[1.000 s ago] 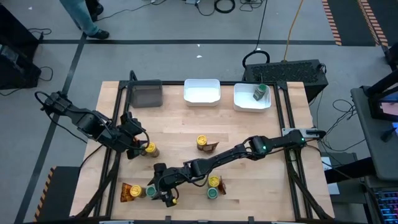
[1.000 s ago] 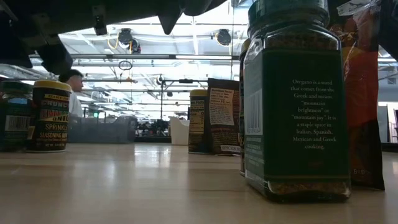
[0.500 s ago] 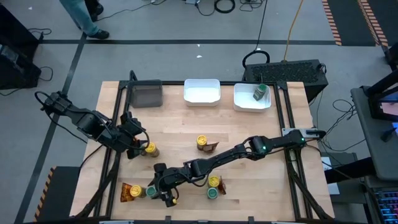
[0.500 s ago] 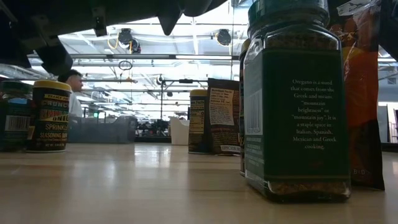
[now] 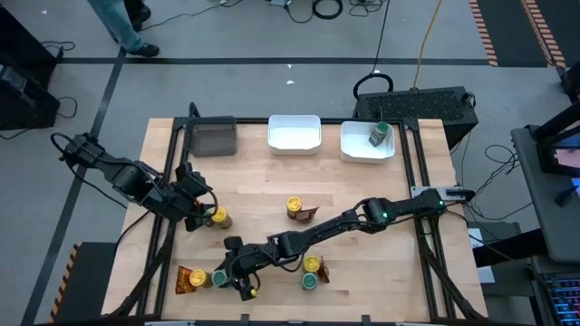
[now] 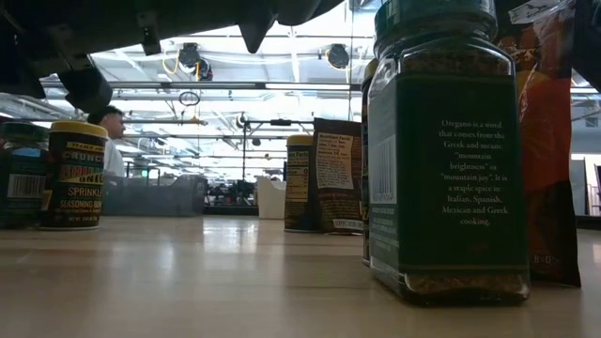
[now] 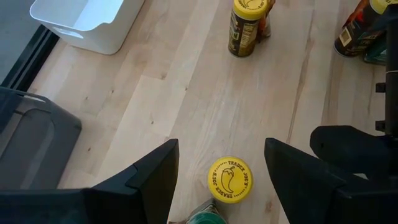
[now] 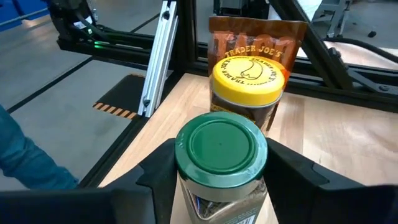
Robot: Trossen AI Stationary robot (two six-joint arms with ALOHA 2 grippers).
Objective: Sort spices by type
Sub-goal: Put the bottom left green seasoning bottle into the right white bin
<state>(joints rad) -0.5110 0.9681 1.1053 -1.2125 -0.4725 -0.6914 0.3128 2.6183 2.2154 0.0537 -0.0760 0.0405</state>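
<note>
Right claw [image 5: 237, 282] is low at the near-left part of the counter [image 5: 272, 181], fingers either side of a green-lidded jar [image 8: 221, 162]; can't tell whether they pinch it. Just beyond the claw: yellow-lidded jar [image 8: 247, 87], then a brown foil packet [image 8: 258, 31]. Left claw [image 5: 195, 213] is spread, hovering over another yellow-lidded jar [image 7: 230, 179] between its fingers. One green jar [image 5: 379, 134] lies in the far white tray [image 5: 349, 149].
</note>
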